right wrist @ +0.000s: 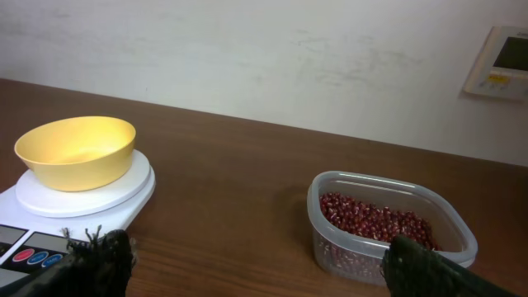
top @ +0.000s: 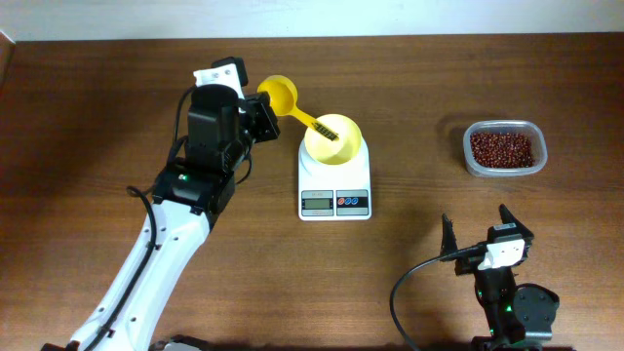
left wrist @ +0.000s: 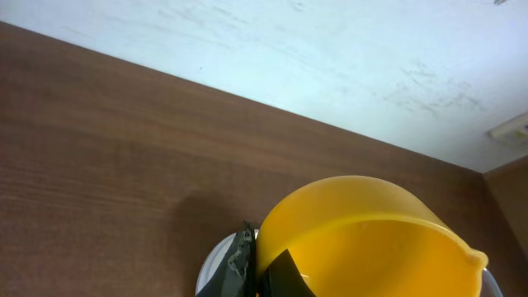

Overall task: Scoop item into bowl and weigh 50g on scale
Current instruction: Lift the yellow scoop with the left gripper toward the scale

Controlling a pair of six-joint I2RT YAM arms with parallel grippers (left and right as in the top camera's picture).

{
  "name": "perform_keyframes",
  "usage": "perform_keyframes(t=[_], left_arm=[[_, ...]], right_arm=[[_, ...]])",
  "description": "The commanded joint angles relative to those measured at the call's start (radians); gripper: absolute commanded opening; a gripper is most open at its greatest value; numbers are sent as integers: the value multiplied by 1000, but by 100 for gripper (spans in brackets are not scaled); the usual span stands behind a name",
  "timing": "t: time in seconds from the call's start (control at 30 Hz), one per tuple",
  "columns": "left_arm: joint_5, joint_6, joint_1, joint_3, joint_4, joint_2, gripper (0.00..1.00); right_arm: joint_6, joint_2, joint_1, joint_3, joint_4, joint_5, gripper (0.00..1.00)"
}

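1. Overhead: the scale (top: 334, 200) stands mid-table (top: 97, 88), with the bowl (top: 336, 144) on its round plate.
2. Overhead: the left gripper (top: 265, 109) is just behind and left of the scale. It is clamped on the cup of an orange-yellow scoop (top: 278, 94). The scoop's handle slants out over the bowl; whether it touches the bowl cannot be told.
3. Overhead: the beans (top: 503, 150) lie in a clear tub (top: 504, 124), well to the right of the scale and level with the bowl.
4. Overhead: the right gripper (top: 476, 229) is near the table's front edge, right of the scale and in front of the tub. Its fingers are spread wide and hold nothing.
5. Left wrist: the scoop's cup fills the lower right of the view. Two dark fingers (left wrist: 244, 257) sit close together at its near wall, pinching it. The brown table and a pale wall lie beyond.
6. Right wrist: the two fingertips stand far apart at the bottom corners, with bare table and part of the tub between them.
7. Right wrist: at left the bowl sits upright on the scale's white plate. The red and blue buttons (right wrist: 31, 256) show at the lower left.
8. Right wrist: at right is the tub, holding a layer of beans and standing apart from the scale. A wall panel (right wrist: 505, 62) hangs at the top right.
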Motion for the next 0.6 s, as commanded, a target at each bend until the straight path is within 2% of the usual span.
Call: perform_keyframes(t=[0.0,0.3,0.43,0.57], left_arm=[[-21,-31,-22,16,-1,-19,0],[-97,-24,-209,16,-56,-19,0],[-101,-31,-223,16,-26,-19,0],[-100,-31,-162,50,51,-19,0]], right_arm=[[-6,-5,-5,-5,-6,5,99],[-6,-5,-5,-5,-6,5,99],[-6,-5,-5,-5,-6,5,99],[-6,-5,-5,-5,-6,5,99]])
